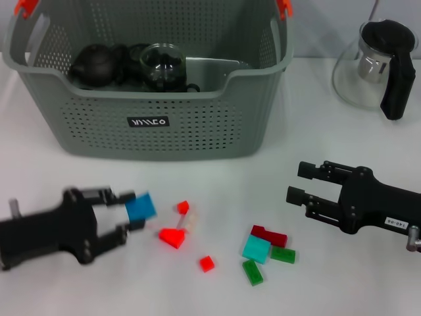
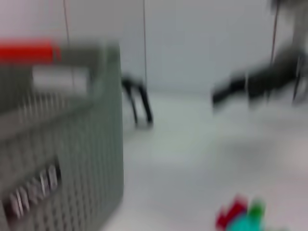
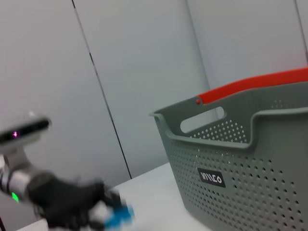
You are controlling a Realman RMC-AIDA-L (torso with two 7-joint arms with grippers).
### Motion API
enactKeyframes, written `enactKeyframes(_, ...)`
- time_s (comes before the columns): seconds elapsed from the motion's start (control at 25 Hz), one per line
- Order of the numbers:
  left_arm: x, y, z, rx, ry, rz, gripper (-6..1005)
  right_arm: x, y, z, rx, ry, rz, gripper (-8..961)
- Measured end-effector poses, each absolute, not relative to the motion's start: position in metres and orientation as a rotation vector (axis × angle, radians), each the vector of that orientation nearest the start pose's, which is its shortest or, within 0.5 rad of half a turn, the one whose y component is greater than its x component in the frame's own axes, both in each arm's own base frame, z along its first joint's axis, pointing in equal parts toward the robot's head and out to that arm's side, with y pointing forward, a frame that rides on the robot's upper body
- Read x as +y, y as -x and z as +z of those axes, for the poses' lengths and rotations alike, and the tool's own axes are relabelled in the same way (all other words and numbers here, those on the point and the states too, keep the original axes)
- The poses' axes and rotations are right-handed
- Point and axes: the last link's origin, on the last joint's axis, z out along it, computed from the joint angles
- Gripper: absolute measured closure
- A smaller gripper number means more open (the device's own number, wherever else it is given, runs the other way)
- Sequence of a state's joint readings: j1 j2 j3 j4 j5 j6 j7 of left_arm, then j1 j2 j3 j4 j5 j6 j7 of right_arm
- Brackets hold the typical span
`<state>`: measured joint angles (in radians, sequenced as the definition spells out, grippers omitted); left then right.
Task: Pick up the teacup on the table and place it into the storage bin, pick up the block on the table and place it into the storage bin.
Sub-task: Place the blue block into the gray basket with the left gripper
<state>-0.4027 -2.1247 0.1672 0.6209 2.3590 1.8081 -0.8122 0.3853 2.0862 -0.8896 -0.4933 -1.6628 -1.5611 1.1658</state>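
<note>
My left gripper [image 1: 131,212] is low over the table's front left, shut on a blue block [image 1: 140,207]. The right wrist view shows the same gripper [image 3: 103,216] with the blue block [image 3: 118,219] to the left of the storage bin [image 3: 240,163]. The grey perforated storage bin [image 1: 151,131] stands at the back left. Inside it a glass teacup [image 1: 162,64] sits beside a dark teapot [image 1: 99,64]. My right gripper [image 1: 296,183] hovers open and empty at the right, beside a cluster of blocks.
Loose blocks lie on the white table: red ones [image 1: 172,237] [image 1: 183,207] [image 1: 207,263], a dark red one [image 1: 268,235], a teal one [image 1: 256,249] and green ones [image 1: 283,255] [image 1: 252,272]. A glass teapot with a black handle [image 1: 378,66] stands at the back right.
</note>
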Motion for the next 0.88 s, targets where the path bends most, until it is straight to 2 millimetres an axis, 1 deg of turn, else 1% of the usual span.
enactKeyframes(0.04, 0.248, 0.316, 0.012, -0.276, 2.623, -0.77, 590, 0.284, -0.276, -0.029, 0.624, 2.629, 0.967, 327)
enactKeyframes(0.12, 0.256, 0.301, 0.031, -0.258, 2.576, -0.921, 588, 0.285, -0.275, -0.029, 0.622, 2.63, 0.968, 327)
enactKeyframes(0.16, 0.264, 0.289, 0.043, -0.243, 2.537, -1.025, 587, 0.285, -0.275, -0.029, 0.62, 2.631, 0.968, 327)
enactKeyframes(0.24, 0.273, 0.278, 0.054, -0.237, 2.496, -1.113, 584, 0.286, -0.274, -0.029, 0.618, 2.632, 0.969, 327)
enactKeyframes(0.36, 0.302, 0.253, 0.073, -0.221, 2.413, -1.244, 581, 0.286, -0.274, -0.029, 0.613, 2.633, 0.969, 327)
enactKeyframes(0.48, 0.337, 0.231, 0.084, -0.234, 2.37, -1.258, 578, 0.287, -0.273, -0.029, 0.608, 2.634, 0.97, 327)
enactKeyframes(0.56, 0.365, 0.216, 0.088, -0.272, 2.382, -1.181, 575, 0.287, -0.272, -0.029, 0.605, 2.635, 0.971, 327)
enactKeyframes(0.64, 0.39, 0.2, 0.089, -0.312, 2.413, -1.065, 573, 0.288, -0.271, -0.029, 0.603, 2.634, 0.973, 327)
enactKeyframes(0.68, 0.404, 0.192, 0.089, -0.344, 2.431, -0.978, 572, 0.288, -0.271, -0.029, 0.601, 2.634, 0.975, 327)
enactKeyframes(0.72, 0.414, 0.185, 0.089, -0.364, 2.447, -0.9, 571, 0.289, -0.27, -0.029, 0.599, 2.635, 0.975, 327)
enactKeyframes(0.76, 0.421, 0.179, 0.088, -0.383, 2.459, -0.826, 570, 0.29, -0.27, -0.029, 0.597, 2.636, 0.976, 327)
enactKeyframes(0.88, 0.446, 0.158, 0.079, -0.387, 2.473, -0.497, 566, 0.29, -0.269, -0.029, 0.594, 2.637, 0.975, 327)
